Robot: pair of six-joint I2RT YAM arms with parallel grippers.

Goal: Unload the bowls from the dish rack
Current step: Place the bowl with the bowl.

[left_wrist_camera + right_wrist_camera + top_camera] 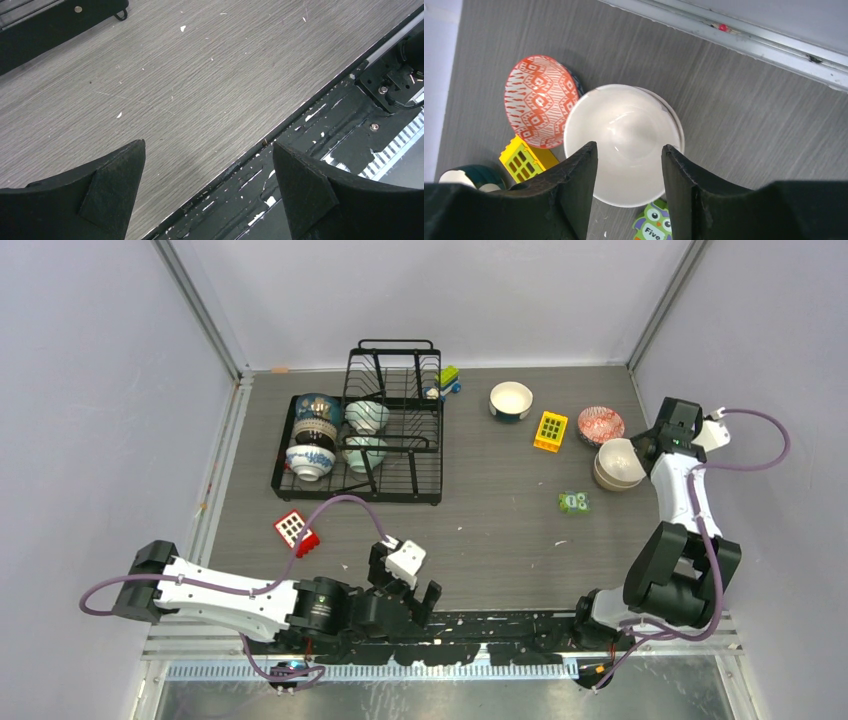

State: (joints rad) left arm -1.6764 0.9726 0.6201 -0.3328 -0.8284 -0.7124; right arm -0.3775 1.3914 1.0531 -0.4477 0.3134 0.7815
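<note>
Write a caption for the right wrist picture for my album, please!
Right gripper open over a white bowl, beside a red-patterned bowl.

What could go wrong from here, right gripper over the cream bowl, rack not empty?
1. The right gripper hangs open, low over the cream bowl, which sits against the red-patterned bowl. Lifting off askew could clip the rim and knock both.
2. The dish rack is partly filled. Pulling the blue-and-white bowl may snag tines or tip its neighbours.
3. The yellow block and owl block crowd the drop area.
</note>
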